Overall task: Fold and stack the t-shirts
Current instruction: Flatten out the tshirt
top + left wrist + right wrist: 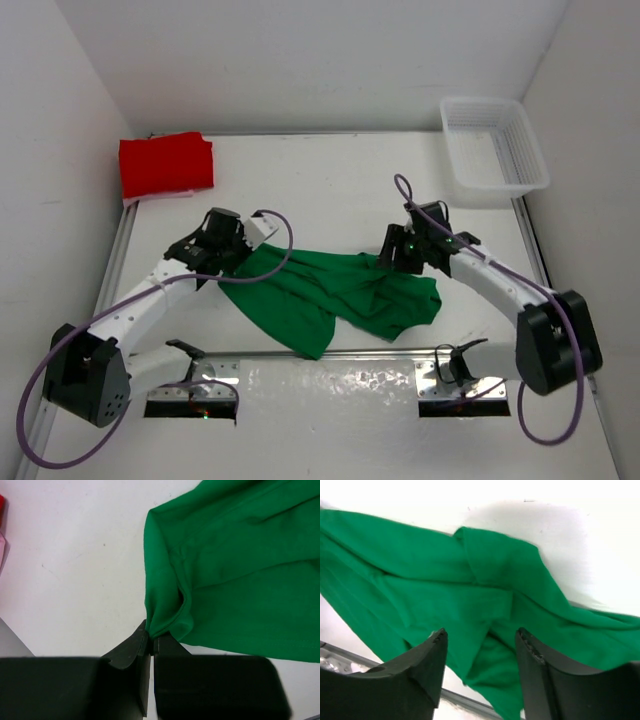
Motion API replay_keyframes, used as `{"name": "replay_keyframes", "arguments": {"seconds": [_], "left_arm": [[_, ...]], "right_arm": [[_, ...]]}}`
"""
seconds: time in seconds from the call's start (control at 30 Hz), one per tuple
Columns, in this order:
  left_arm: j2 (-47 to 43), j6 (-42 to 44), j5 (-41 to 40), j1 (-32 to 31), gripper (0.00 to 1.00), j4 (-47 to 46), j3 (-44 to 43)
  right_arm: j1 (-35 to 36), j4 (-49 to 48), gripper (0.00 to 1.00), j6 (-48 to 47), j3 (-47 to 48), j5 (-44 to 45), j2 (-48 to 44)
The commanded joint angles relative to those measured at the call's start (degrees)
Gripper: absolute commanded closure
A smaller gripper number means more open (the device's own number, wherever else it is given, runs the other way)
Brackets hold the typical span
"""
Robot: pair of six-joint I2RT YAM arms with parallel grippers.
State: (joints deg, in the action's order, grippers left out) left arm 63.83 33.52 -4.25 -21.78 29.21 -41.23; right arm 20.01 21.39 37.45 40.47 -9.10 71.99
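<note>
A: Starting nearest the arm bases, where's the green t-shirt [330,295]?

B: It's rumpled on the white table [330,170], mid-view from above and sagging toward six o'clock. The left gripper [151,639] is pinched tight on a small pleat of its edge, at the shirt's nine o'clock end.

A: And the right gripper [480,640]?

B: That's at the shirt's three o'clock end. Its jaws are apart, poised over the cloth with nothing clamped between them.

A: What worries you?

B: The left pinch has only a sliver of hem. If the arm pulls to spread the shirt, I think thin knit like that could slide free. The right jaws sit over overlapping layers, so closing there might catch two plies and lock a twist into the fold.

A: What's the cloth itself like?

B: It's soft, matte and limp, creased into long ridges. A flap, perhaps a sleeve, lies over the body. There's no flat outline yet, so folding looks barely begun.

A: And farther back?

B: There's a red t-shirt [165,165] at ten o'clock, folded into a neat rectangle. At one o'clock is a white basket [480,102] of rigid plastic mesh, well apart from the shirts.
</note>
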Motion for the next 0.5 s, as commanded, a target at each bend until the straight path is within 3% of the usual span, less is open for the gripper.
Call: {"name": "replay_keyframes", "arguments": {"seconds": [0.0,0.2,0.33,0.47], "left_arm": [[-2.0,-1.9,0.7,0.2,1.00,-3.3,-0.3],[-2.7,-1.9,0.0,0.1,1.00,-3.3,0.2],[-2.6,-2.1,0.2,0.1,1.00,-3.4,0.1],[-2.2,-1.9,-0.6,0.1,1.00,-3.7,0.1]], "right_arm": [[0.1,-4.5,0.43,4.0,1.5,-4.2,6.4],[0.0,-4.4,0.48,4.0,2.2,-2.7,9.3],[0.0,-7.5,0.62,4.6,1.7,-4.5,11.5],[0.1,-7.6,0.64,4.6,1.1,-4.3,13.3]]}}
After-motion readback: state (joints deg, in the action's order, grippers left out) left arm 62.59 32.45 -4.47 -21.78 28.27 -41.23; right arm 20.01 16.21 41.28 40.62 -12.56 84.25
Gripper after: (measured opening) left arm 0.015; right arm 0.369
